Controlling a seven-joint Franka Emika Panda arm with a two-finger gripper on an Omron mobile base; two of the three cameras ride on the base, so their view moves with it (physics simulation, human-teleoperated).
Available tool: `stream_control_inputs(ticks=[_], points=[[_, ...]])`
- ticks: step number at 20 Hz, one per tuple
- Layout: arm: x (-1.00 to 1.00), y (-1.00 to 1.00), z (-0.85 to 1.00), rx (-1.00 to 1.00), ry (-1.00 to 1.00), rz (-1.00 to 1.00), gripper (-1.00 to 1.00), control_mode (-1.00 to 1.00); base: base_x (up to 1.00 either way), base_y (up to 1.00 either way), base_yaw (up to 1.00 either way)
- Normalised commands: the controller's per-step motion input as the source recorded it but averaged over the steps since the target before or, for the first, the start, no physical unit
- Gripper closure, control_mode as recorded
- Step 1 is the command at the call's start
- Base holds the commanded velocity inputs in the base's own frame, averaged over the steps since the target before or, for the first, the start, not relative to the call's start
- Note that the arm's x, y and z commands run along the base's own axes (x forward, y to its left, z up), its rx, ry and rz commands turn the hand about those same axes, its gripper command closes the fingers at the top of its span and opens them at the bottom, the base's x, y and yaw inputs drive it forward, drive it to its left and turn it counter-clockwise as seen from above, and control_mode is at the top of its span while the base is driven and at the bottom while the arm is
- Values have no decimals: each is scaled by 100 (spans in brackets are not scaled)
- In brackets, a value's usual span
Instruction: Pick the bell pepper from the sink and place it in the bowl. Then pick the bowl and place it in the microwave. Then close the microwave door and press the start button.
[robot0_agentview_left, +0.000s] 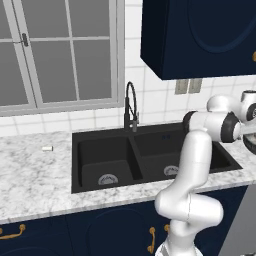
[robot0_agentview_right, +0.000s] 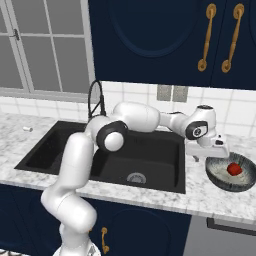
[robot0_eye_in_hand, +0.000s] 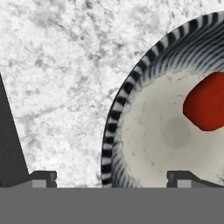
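The red bell pepper (robot0_agentview_right: 233, 169) lies inside the dark ribbed bowl (robot0_agentview_right: 231, 173), which stands on the marble counter to the right of the black sink (robot0_agentview_right: 150, 150). In the hand view the pepper (robot0_eye_in_hand: 208, 107) rests on the pale inside of the bowl (robot0_eye_in_hand: 144, 131), toward the right edge. My gripper (robot0_agentview_right: 202, 156) hangs open just over the bowl's left rim. Its two fingertips (robot0_eye_in_hand: 43, 177) stand wide apart with the striped rim between them, one tip over the counter and the other over the bowl's inside. Nothing is held. The microwave is out of view.
The double-basin sink (robot0_agentview_left: 125, 155) has a black gooseneck tap (robot0_agentview_left: 131, 107) behind it. A small white object (robot0_agentview_left: 47, 148) lies on the counter (robot0_agentview_left: 35, 170) left of the sink. Dark blue upper cabinets (robot0_agentview_right: 165, 35) hang overhead; a window (robot0_agentview_left: 55, 50) is at the back left.
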Motion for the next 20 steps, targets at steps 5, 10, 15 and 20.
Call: stream_control_inputs(ticks=[5,10,15,20], points=[[1,-19,-22,2,0,3,-100,-100,0,0,0],[0,-1,-33,1,0,2,100,-100,0,0,0],[0,-2,-14,2,0,1,100,-100,0,0,0],[-7,2,0,0,-3,0,100,-100,0,0,0]])
